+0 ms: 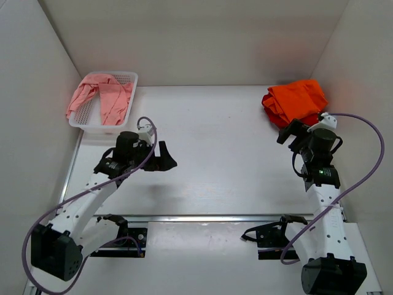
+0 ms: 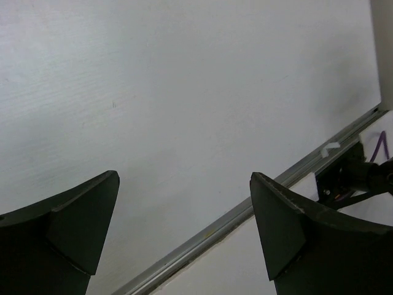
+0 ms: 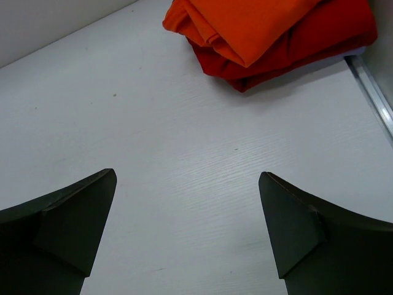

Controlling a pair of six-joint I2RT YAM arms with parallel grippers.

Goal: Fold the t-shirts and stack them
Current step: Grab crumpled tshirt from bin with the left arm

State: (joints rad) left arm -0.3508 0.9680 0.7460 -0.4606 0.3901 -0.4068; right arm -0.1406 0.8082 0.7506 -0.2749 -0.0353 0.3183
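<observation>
**A:** How will the shirts handle?

**B:** Light, soft and floppy, I'd judge. They will sag and slide on the smooth white table (image 2: 184, 92). Pinch at a shoulder seam or a hem corner, never the bulk.

**A:** Where are they?

**B:** The salmon-pink collared cloth t-shirt (image 1: 101, 98) lies crumpled in the white plastic mesh basket (image 1: 127, 78), well ahead of the left pincer (image 1: 164, 158) on its outer side. The bright orange cloth t-shirt (image 3: 245, 24) lies folded on the red cloth t-shirt (image 3: 307, 43), just ahead of the right pincer (image 3: 187, 178).

**A:** How many of each?

**B:** Three shirts, as far as I can tell: one pink, one orange, one red. One basket.

**A:** And the pincers?

**B:** Both are spread wide and grasp nothing. Only bare table shows between each pair of jaws.
</observation>
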